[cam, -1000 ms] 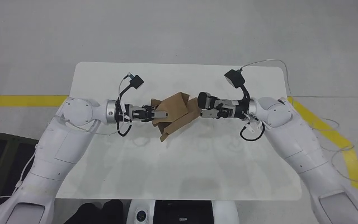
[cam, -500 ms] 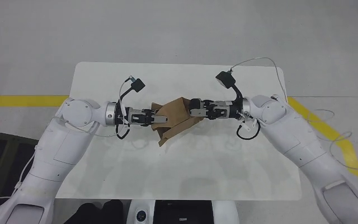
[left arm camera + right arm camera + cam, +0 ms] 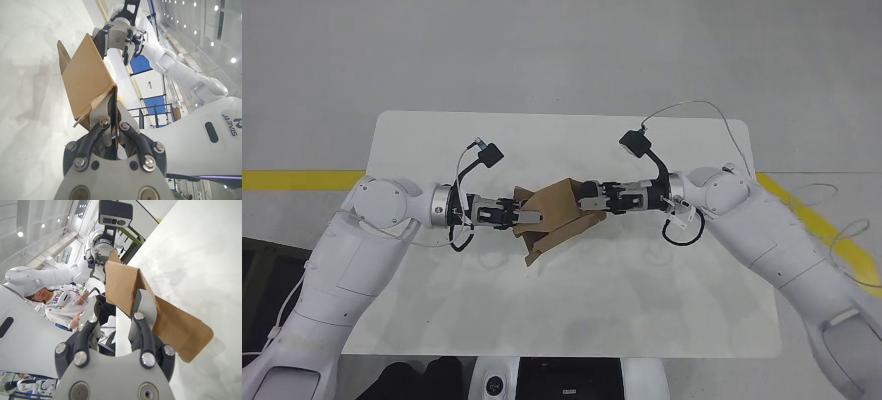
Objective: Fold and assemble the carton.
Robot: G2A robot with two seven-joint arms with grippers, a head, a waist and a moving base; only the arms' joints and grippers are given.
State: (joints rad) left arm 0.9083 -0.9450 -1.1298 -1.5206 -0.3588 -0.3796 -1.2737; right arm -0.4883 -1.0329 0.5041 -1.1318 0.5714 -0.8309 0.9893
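A brown cardboard carton [image 3: 554, 213], partly folded, is held above the middle of the white table [image 3: 642, 300]. My left gripper [image 3: 527, 215] is shut on one of its flaps, and the flap edge is pinched between its fingers [image 3: 105, 106]. The carton's broad panel [image 3: 85, 75] rises away from it. My right gripper [image 3: 588, 200] is at the carton's opposite side and stands open. One finger [image 3: 145, 306] lies against the inside of a carton wall [image 3: 119, 285]. The other finger [image 3: 92, 311] stays outside, apart from the cardboard. A rounded flap [image 3: 181, 332] hangs toward the table.
The white table has bare surface on all sides of the carton. A yellow floor line [image 3: 292, 180] runs past both table ends. A person [image 3: 62, 302] stands beyond the table's near edge, touching nothing on it.
My right gripper has moved left, in toward the carton, and now straddles a wall. The carton has kept about the same width and shape. My left gripper has kept its hold.
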